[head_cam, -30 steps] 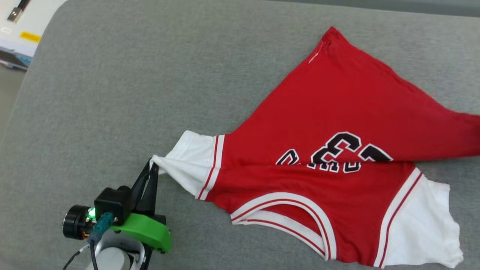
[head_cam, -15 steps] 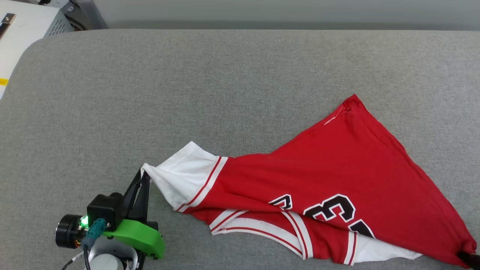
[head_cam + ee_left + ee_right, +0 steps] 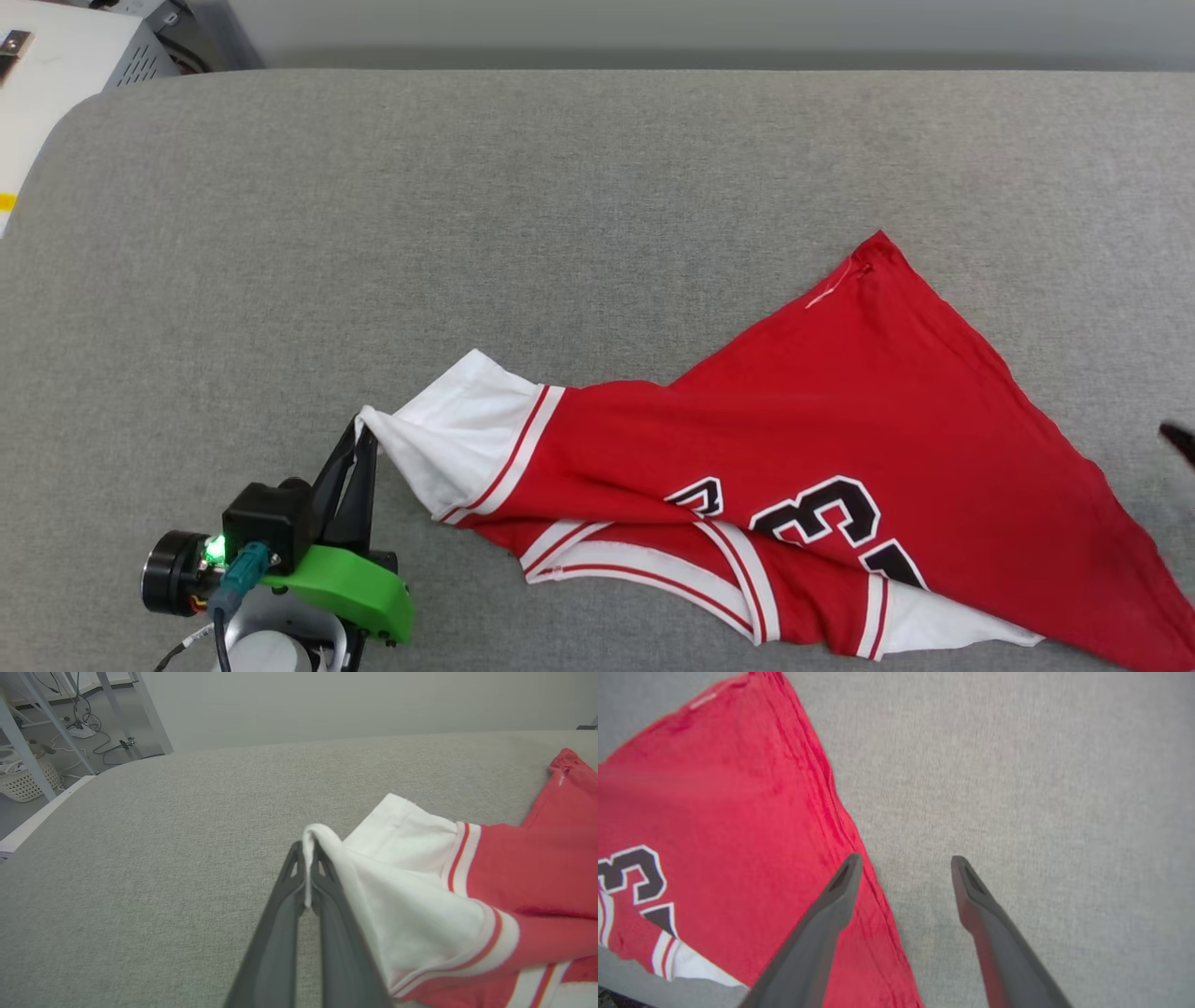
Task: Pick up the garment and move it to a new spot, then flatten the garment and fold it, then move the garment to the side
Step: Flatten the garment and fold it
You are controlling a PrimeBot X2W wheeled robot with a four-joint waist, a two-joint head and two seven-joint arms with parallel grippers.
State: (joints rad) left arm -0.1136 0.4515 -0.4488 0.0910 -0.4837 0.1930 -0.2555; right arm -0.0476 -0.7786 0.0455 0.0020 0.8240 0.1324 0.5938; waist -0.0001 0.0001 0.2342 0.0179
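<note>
Leftward, garment (image 3: 840,420) sleeve within left hand (image 3: 306,845); right hand (image 3: 906,861) wide over edge.

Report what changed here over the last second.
The right pincer opened, letting go of a red corner of the garment, and drew away from it; its jaws now stand wide, holding nothing. Unchanged: the left pincer stays shut on the white sleeve, and the garment lies on the grey surface.
</note>
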